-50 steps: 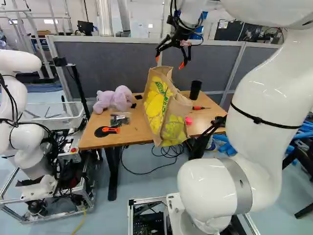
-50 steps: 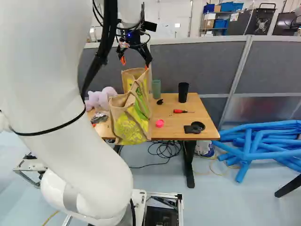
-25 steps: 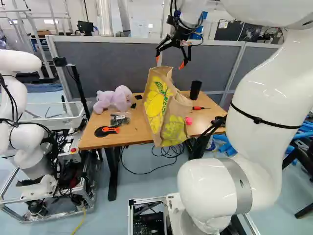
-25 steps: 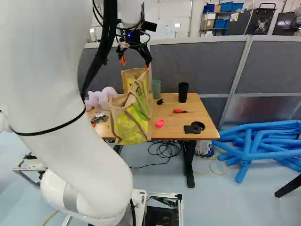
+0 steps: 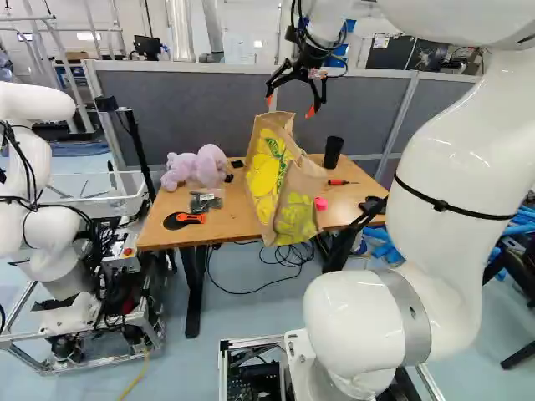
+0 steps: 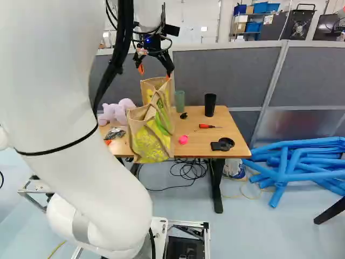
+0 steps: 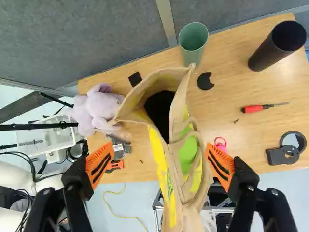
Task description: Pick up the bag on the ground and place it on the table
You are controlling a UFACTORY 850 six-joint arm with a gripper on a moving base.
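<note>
Gripper (image 5: pixel 290 106) gapes wide, empty, at twelve o'clock above the bag (image 5: pixel 280 184), which seemingly overhangs the table's (image 5: pixel 226 225) six-o'clock edge and could topple if a sideways sweep snagged it.

Arm (image 5: pixel 443 159): presenting a glossy white, rounded shell. A flat silver-grey band (image 5: pixel 407 313) is ringing the bulky lower section; a thin black strap (image 5: pixel 439 205) is circling the link above. A thick black cable bundle (image 6: pixel 114 65) is running alongside. The black hand (image 5: pixel 290 106) is showing two fingers (image 7: pixel 75 178), bearing orange pads (image 7: pixel 99 163) with dark slots, and round screw heads (image 7: pixel 250 187) are dotting its joints.
</note>
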